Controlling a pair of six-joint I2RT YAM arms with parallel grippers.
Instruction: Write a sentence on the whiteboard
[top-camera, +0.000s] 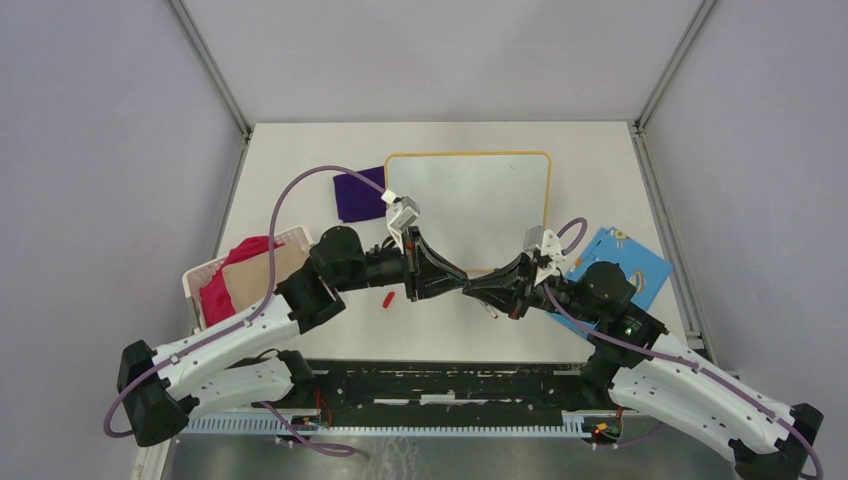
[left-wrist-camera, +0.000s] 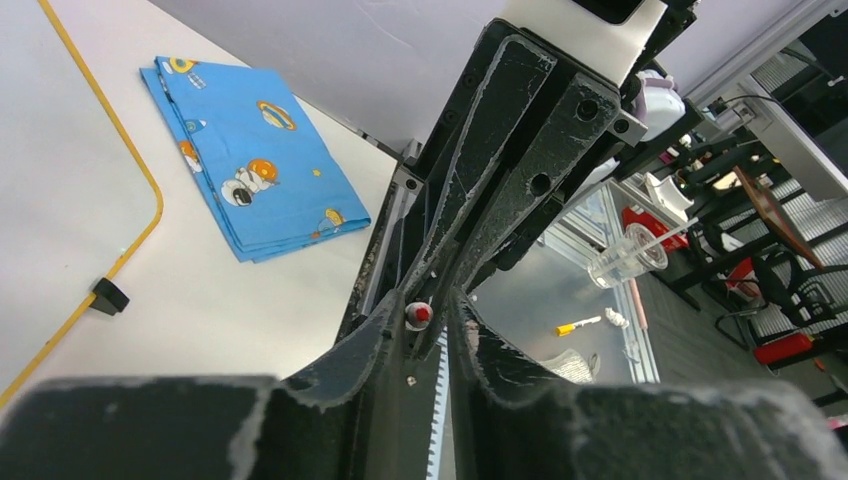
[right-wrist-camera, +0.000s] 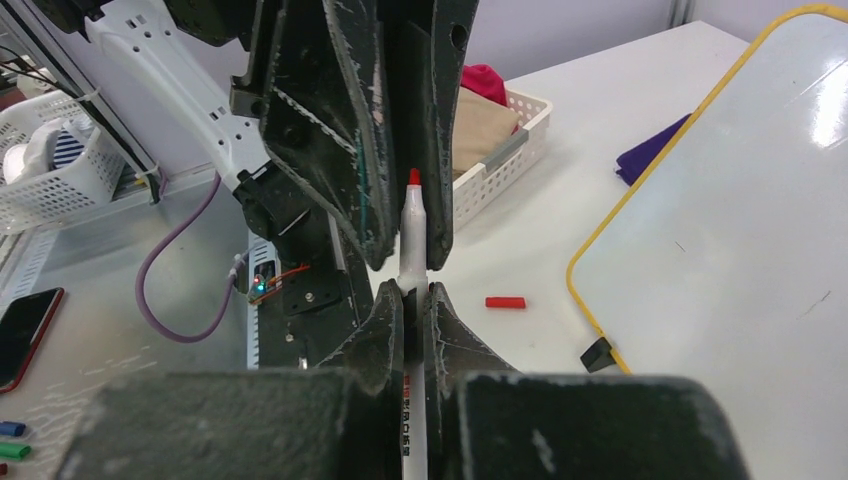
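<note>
The whiteboard (top-camera: 470, 205) lies flat at mid-table, glossy white with a yellow frame; no sentence shows on its face. My two grippers meet tip to tip in front of its near edge. The right gripper (top-camera: 478, 290) (right-wrist-camera: 413, 292) is shut on a white marker (right-wrist-camera: 412, 230) whose bare red tip points at the left arm. The left gripper (top-camera: 455, 282) (left-wrist-camera: 425, 305) stands narrowly open around that tip (left-wrist-camera: 418, 315): one finger touches it and a thin gap shows on the other side. The marker's red cap (top-camera: 387, 299) (right-wrist-camera: 505, 302) lies loose on the table.
A blue patterned cloth (top-camera: 620, 265) (left-wrist-camera: 250, 165) lies right of the board. A purple cloth (top-camera: 358, 195) sits at the board's left edge. A white basket (top-camera: 240, 280) holding red and tan cloth stands at the left. The board's black foot (right-wrist-camera: 597, 353) sits by its near corner.
</note>
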